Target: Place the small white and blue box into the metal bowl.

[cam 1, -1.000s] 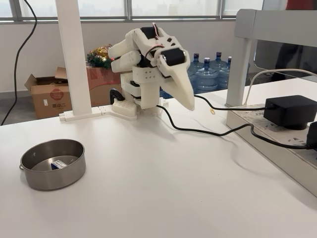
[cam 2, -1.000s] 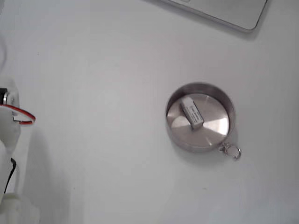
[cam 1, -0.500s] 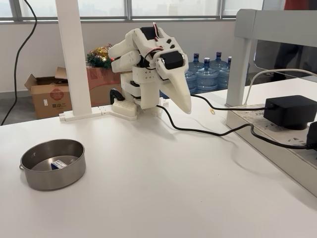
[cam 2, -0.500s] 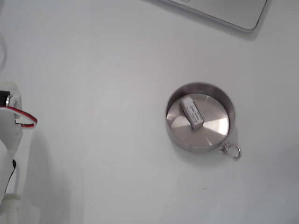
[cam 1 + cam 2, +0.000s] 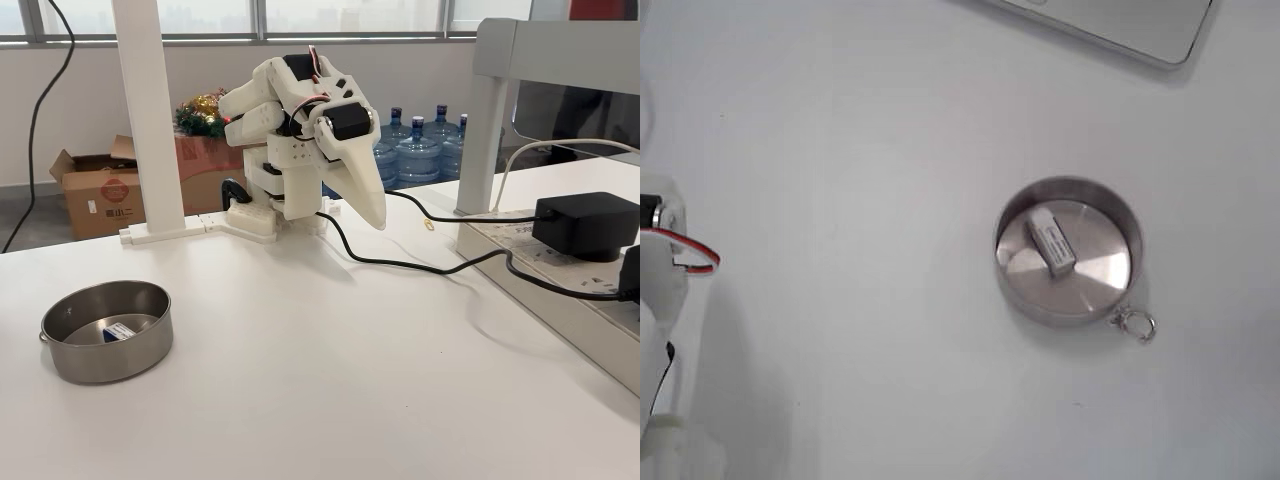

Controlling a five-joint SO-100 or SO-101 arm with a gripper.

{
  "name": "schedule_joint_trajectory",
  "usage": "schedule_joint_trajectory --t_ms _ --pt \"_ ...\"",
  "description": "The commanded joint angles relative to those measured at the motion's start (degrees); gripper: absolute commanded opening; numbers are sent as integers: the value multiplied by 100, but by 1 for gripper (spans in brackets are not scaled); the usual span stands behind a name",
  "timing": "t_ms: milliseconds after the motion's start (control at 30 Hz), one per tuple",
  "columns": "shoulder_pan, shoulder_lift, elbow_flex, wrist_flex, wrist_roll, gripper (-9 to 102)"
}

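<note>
We find the white two-finger pincer folded back over the arm's base, its pointed tip aimed down toward 5 o'clock in the fixed view from the table's side. Its fingers lie pressed together and carry nothing; the tip hangs above the white tabletop without touching it. The white 3D-printed arm is tucked into a compact fold, with its base at the far edge of the table. A black cable runs from the base toward 3 o'clock to a black power adapter. In the fixed view from above, we see part of the arm at the 9 o'clock edge, with a red wire loop on it.

The round, straight-walled stainless-steel bowl stands well apart from the pincer, at 8 o'clock from it in the side view. The small white and blue rectangular box lies flat on the bowl's floor. From above, we locate the box in the bowl's 10 o'clock part, its long axis running from 11 to 5 o'clock. A small metal ring hangs at the bowl's 4 o'clock rim.
</note>
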Motion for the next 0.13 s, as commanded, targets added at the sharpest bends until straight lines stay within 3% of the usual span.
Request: schedule_joint_trajectory --t_ms 0,100 --pt "26 97 308 26 26 -4" --pt "26 97 308 26 26 -4"
